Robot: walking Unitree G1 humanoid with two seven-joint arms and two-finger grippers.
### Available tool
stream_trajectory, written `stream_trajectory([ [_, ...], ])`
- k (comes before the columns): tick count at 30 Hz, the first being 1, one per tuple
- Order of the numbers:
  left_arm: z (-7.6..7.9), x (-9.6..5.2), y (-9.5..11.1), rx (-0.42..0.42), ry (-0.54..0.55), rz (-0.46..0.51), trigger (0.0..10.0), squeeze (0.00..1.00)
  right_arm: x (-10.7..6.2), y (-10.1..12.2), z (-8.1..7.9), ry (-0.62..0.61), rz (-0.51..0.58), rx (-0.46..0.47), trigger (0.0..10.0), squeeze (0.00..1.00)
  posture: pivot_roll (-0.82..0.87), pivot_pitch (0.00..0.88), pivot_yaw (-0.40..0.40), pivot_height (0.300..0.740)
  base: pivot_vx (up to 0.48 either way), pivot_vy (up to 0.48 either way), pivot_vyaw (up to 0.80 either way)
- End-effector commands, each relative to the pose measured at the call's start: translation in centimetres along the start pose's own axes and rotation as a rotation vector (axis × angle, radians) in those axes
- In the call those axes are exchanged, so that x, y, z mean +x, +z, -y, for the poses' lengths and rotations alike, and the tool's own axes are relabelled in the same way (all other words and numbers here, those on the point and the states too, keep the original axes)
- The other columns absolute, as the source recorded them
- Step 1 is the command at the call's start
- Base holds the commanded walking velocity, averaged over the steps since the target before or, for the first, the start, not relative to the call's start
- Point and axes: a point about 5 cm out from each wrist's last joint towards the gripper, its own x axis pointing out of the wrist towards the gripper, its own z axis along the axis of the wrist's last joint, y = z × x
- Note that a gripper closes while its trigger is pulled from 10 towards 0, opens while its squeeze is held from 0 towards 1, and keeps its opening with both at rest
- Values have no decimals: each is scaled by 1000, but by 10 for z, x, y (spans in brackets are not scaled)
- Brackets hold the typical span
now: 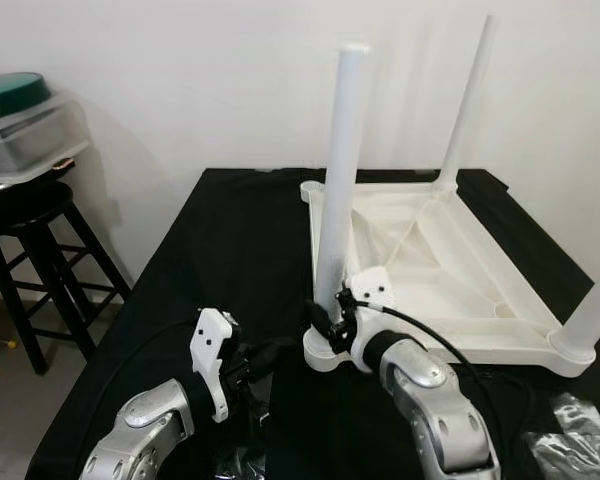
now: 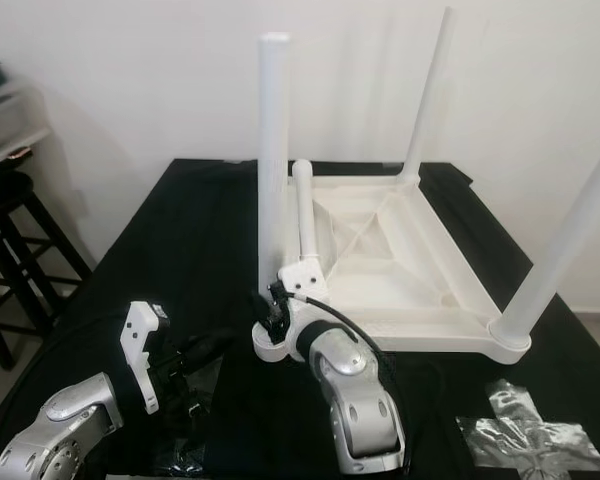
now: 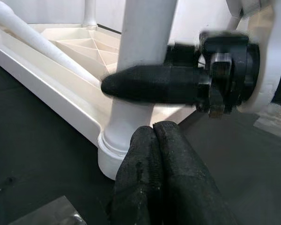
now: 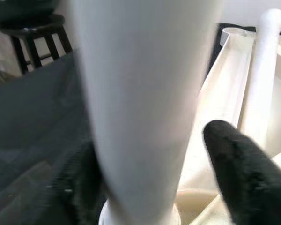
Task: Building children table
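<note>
Left eye view: the near leg, stiff, light, slippery plastic, is flanked low by the right gripper's open fingers; at 8 o'clock, the left gripper is closed, empty.

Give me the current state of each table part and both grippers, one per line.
Tabletop: upside down on the black cloth.
Near-left leg: upright in its corner socket, right gripper around its base.
Far leg: upright, fitted.
Near-right leg: upright, fitted.
Loose leg: lying in the tabletop, not fitted.
Left gripper: shut, empty, beside the socket.
</note>
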Motion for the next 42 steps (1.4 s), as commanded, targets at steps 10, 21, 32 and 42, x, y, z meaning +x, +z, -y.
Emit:
stream_trajectory([
  [10, 0, 5, -1, -3, 7, 0, 10000, 0, -6, 67, 18, 521, 196, -310, 10000, 0, -65, 0, -10, 740, 0, 0, 0],
  [21, 1, 6, -2, -1, 13, 4, 10000, 0, 5, 68, 59, 696, 163, -183, 10000, 0, -49, 0, -13, 740, 0, 0, 0],
  [32, 3, 5, -3, -1, 15, 5, 10000, 0, 19, 46, 72, 770, 88, -147, 0, 0, -39, 0, -16, 740, 0, 0, 0],
  [42, 3, 5, -4, -3, 14, 5, 10000, 0, 16, 41, 79, 770, 83, -172, 0, 0, -54, 0, -7, 740, 0, 0, 0],
])
